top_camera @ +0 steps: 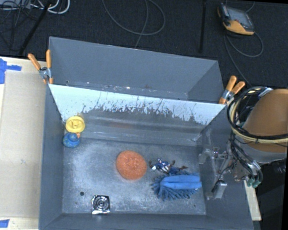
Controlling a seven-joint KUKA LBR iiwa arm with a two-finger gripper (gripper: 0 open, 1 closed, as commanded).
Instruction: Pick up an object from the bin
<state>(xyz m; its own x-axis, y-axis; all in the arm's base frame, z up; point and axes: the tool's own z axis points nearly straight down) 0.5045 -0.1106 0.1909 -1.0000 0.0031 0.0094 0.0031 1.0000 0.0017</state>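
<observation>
1. A small shiny silver square metal piece is lying nearest me, at the front of the grey metal bin.
2. The gripper is hanging over the bin's right slope, just beside a blue bristly brush. I cannot tell how open it is.
3. To my eye, centring over the brush, clear of the wall, is looking the surest grab.

A camera overlooks the bin, seemingly slightly obliquely.

blue bristly brush | lying flat | bin floor, right side (near wall)
</observation>
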